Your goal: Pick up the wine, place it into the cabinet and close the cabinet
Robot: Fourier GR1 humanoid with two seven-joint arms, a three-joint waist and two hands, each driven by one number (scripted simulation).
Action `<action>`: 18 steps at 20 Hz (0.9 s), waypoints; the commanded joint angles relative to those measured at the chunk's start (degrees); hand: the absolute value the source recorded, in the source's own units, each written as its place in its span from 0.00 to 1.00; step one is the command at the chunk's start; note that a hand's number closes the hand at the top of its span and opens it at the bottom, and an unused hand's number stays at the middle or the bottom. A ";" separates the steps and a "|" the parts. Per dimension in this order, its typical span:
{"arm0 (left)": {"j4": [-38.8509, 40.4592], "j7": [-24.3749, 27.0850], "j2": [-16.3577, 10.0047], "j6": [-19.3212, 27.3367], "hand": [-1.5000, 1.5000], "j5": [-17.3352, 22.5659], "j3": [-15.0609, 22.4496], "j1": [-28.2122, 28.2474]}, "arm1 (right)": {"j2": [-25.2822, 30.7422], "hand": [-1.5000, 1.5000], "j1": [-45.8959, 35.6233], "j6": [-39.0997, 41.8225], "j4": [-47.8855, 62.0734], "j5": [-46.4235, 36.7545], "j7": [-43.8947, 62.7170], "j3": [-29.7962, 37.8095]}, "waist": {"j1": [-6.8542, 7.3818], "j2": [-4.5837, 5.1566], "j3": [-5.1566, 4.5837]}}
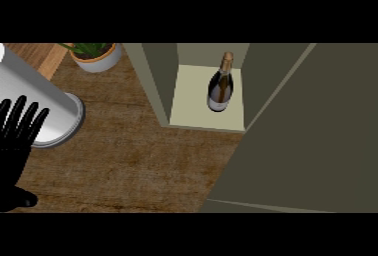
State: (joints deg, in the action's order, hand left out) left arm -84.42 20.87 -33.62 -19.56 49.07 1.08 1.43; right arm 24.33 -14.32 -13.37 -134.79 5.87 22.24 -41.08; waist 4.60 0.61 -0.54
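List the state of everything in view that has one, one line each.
cabinet door: open
wine bottle: inside the cabinet, no hand on it
left hand: open, fingers up, resting at the view's left edge
potted plant: upright on the counter

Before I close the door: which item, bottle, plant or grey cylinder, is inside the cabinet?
The wine bottle, dark with a gold neck, stands inside the open cabinet; the potted plant and grey cylinder sit outside, to its left.
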 commanded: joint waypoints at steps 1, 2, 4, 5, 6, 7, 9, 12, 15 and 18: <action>1.36 0.60 0.36 -1.38 0.00 -0.54 -0.02 0.52 | -12.78 1.00 -13.58 -2.42 9.37 1.93 7.10 -1.47 | -0.20 -0.13 0.08; 2.32 -0.40 -1.40 -2.01 0.00 1.17 -2.02 -0.09 | -16.00 1.00 -16.60 -3.75 13.25 -0.22 7.79 -2.01 | -0.56 -0.28 0.11; 2.54 -0.38 -1.93 -3.33 0.00 2.17 -3.08 0.85 | -21.37 1.00 -23.52 -3.83 20.29 1.17 10.19 1.22 | -0.97 -0.30 0.24; 3.25 1.07 -0.89 -2.73 0.00 0.25 -2.59 0.39 | -23.68 1.00 -27.19 -4.87 23.12 1.30 11.74 2.79 | -1.24 -0.29 0.22; 3.77 0.83 -0.43 -2.59 0.00 0.66 -2.88 0.31 | -23.82 1.00 -31.68 -3.59 24.87 2.61 13.78 6.37 | -2.07 -0.38 0.31; 4.13 0.31 -1.65 -3.78 0.00 1.07 -3.71 0.95 | -23.92 1.00 -34.15 -6.55 28.49 2.42 13.06 4.33 | -2.06 -0.47 0.34; 2.88 0.60 -0.88 -3.64 0.00 0.46 -4.16 2.52 | -24.08 1.00 -36.71 -6.47 33.68 6.05 9.33 7.52 | -2.67 -0.50 0.47; 4.64 2.80 0.08 -4.65 0.00 -1.62 -4.92 2.60 | -24.20 1.00 -41.66 -8.23 41.27 10.16 5.88 9.50 | -2.65 -0.47 0.47; 1.47 -0.84 0.86 -3.35 0.00 -0.53 -4.92 3.93 | -24.27 1.00 -40.77 -9.73 42.26 11.72 5.89 8.29 | -3.46 -0.66 0.53; 3.67 -0.41 1.76 -3.28 0.00 -2.11 -5.30 0.90 | -24.30 1.00 -42.06 -8.93 48.71 15.63 1.27 11.08 | -3.68 -0.52 0.52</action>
State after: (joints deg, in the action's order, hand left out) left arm -80.86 20.60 -33.31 -23.03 48.34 -4.04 2.93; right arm 0.48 -55.24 -21.90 -91.21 18.41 26.48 -31.20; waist 1.50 0.11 -0.05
